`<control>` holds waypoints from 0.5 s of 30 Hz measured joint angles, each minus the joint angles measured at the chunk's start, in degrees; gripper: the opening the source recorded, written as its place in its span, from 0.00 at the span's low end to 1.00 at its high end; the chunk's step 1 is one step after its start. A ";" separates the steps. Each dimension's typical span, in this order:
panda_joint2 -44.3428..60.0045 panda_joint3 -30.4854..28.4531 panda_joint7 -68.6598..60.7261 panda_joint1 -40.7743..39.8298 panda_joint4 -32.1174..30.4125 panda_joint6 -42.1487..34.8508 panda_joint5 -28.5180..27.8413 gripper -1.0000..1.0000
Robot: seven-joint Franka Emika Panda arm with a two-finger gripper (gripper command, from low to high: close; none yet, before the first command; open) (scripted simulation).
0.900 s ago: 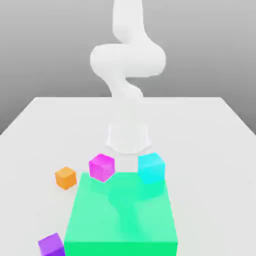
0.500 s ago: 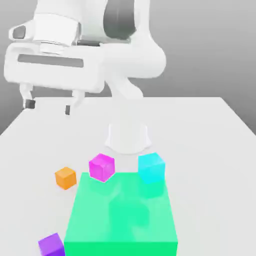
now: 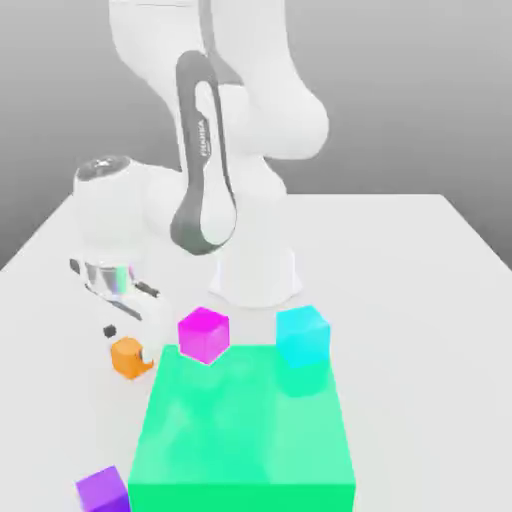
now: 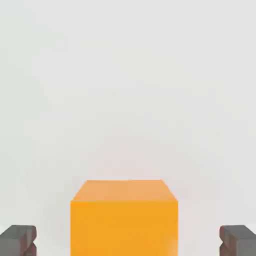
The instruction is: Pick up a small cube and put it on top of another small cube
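Note:
The small orange cube [image 3: 128, 358] rests on the white table, at the exterior view's left of the big green block. My gripper [image 3: 127, 326] hangs low, directly over it and pointing down. In the hand view the orange cube [image 4: 124, 220] sits between the two dark fingertips [image 4: 18, 241], which stand wide apart on either side without touching it. My gripper [image 4: 128, 243] is open and holds nothing.
A magenta cube [image 3: 203, 333] and a cyan cube [image 3: 302, 335] stand at the far edge of a large flat green block [image 3: 242, 430]. A purple cube [image 3: 103, 491] lies at the near left. The arm's white base [image 3: 257, 272] stands behind the cubes.
The hand has come down from high at the exterior view's left to just above the orange cube. No cube has moved.

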 joint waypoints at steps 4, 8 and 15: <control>0.00 0.01 0.09 -0.01 0.00 0.00 -0.10 0.00; -0.92 -0.42 0.67 0.29 -0.16 -0.73 -0.76 0.00; -14.62 -5.11 5.08 3.14 -2.70 -11.91 -7.03 0.00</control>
